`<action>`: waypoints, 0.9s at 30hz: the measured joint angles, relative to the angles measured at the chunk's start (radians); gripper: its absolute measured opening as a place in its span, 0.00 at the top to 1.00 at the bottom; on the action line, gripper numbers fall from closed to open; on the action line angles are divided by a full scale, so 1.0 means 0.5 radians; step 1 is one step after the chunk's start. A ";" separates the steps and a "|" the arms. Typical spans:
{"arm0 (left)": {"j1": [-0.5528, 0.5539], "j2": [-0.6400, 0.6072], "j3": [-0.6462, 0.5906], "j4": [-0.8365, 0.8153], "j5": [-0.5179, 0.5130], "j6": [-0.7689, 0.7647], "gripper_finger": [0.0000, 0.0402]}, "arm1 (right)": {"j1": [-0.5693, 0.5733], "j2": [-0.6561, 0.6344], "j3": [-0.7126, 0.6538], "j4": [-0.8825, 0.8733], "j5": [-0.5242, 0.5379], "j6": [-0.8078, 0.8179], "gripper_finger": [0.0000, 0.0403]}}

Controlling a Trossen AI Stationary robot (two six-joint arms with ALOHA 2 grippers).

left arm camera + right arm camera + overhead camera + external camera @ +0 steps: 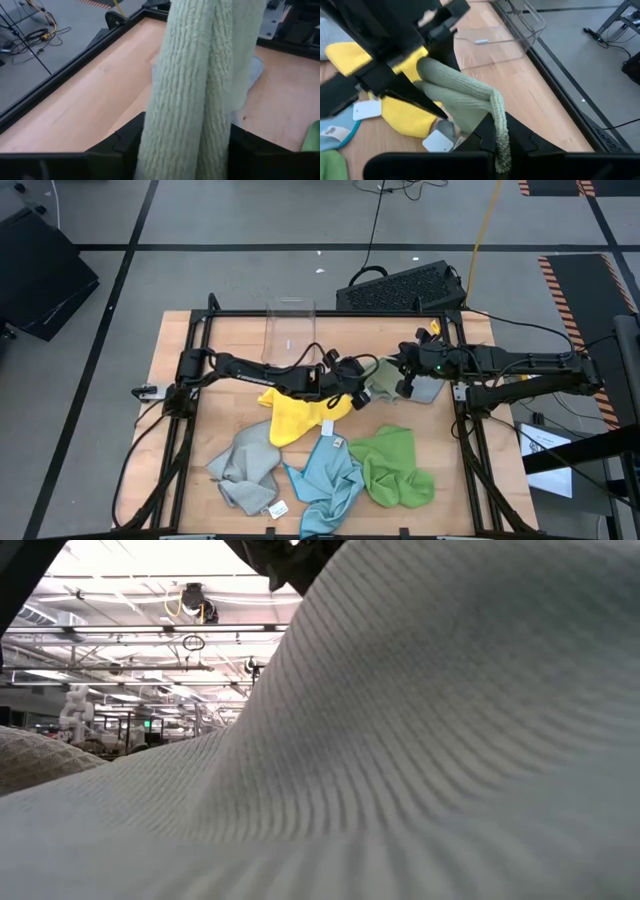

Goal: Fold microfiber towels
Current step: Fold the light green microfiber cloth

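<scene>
Microfiber towels lie across the lower half of the table [170, 340] in the high view: a yellow towel [290, 415] at centre, a grey towel [243, 468] at lower left, a light blue towel [328, 480] at lower centre and a bright green towel [393, 465] at lower right. A second grey towel [427, 388] lies right of centre. The pale green towel [381, 377] is the one in work, stretched in the air between the two grippers just above centre of that frame. A clear plastic bin [289, 330] stands at the upper middle of the table.

The right gripper [495, 145] has its fingers pressed together on one end of the pale green towel; in the right wrist view the cloth hangs in a roll over them. The left gripper [187, 150] has the other end bunched between its fingers [125, 145], which stand partly apart on either side of the cloth; a firm pinch cannot be confirmed.

Step in hand, by judgement: secure the second end, then spread the cloth flat.

- Bring the left fingers fully onto the cloth before pulling
- Draw the grippers apart evenly, so that the roll opens
- Lower onto bare wood, clear of the yellow towel and the second grey towel
- Check that no tag is trapped in the pinch
</scene>
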 joint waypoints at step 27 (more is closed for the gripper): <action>-0.081 -0.003 0.000 -0.103 -0.049 0.058 0.72 | 0.000 0.000 0.000 -0.005 -0.006 0.058 0.98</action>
